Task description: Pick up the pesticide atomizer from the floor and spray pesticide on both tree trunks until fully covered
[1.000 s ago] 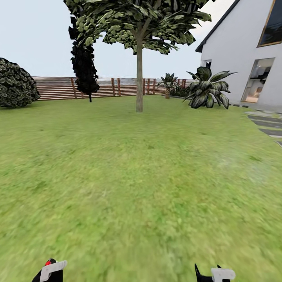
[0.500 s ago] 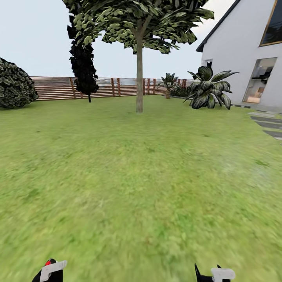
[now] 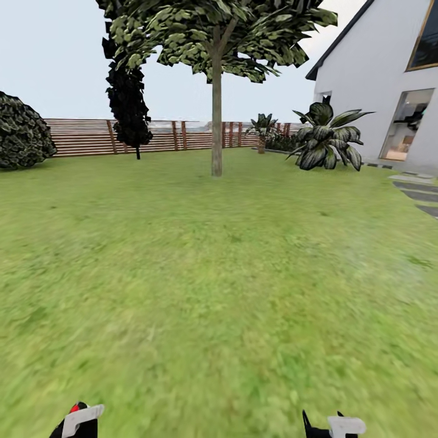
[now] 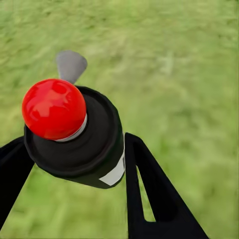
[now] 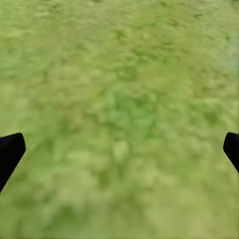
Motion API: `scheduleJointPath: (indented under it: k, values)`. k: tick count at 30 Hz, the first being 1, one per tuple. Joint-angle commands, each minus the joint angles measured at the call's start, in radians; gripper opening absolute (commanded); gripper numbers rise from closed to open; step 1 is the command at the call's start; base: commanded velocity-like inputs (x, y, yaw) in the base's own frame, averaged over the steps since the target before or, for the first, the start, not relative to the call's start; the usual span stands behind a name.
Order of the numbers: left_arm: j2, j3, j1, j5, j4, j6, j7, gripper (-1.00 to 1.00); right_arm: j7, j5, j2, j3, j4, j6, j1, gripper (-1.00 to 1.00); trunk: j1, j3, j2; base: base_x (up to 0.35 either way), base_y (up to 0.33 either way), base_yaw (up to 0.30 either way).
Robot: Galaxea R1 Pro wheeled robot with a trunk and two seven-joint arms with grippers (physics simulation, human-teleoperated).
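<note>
The pesticide atomizer [image 4: 87, 149], a small black bottle with a red tip [image 4: 54, 108] and a white band, sits clamped between the black fingers [image 4: 149, 199] of my left gripper [image 4: 74, 144]. That left gripper [image 3: 78, 423] shows at the bottom edge of the head view, the red tip [image 3: 76, 407] peeking above it. My right gripper [image 3: 331, 427] hangs low on the right, and in its wrist view the right gripper [image 5: 119, 149] is open over bare grass. One tree [image 3: 213, 30] stands ahead across the lawn, its pale tree trunk [image 3: 216, 128] bare. The floor is grassy lawn.
A dark narrow tree [image 3: 128, 97] and a round bush [image 3: 21, 137] stand by the slatted wooden fence [image 3: 85, 137] at the back left. A broad-leaved plant [image 3: 325, 143] and the white house [image 3: 377, 79] are at the right, with stepping slabs [image 3: 423, 194]. Green lawn [image 3: 219, 274] stretches between me and the tree.
The whole head view has crept forward: the tree, plant and house sit slightly larger and the slabs have slid right. Both grippers keep their places in the picture.
</note>
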State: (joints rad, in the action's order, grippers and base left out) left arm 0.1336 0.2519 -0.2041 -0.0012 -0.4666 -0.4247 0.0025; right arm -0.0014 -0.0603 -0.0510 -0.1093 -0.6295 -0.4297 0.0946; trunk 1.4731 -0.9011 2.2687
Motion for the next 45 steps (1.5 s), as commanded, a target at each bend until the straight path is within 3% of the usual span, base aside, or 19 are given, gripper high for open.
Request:
scheduleJointPath:
  k: [1, 45]
  values:
    - [0.000, 0.001, 0.000, 0.000, 0.001, -0.003, 0.001, -1.00, 0.000, -0.007, 0.000, -0.003, 0.001, -0.003, 0.001, 1.00, 0.000, -0.001, 0.000, 0.338, 0.000, 0.000]
    - [0.000, 0.001, 0.000, 0.000, 0.001, -0.003, 0.001, -1.00, 0.000, -0.006, 0.000, -0.003, -0.001, -0.003, 0.001, 1.00, 0.000, -0.001, 0.000, 0.338, 0.000, 0.000]
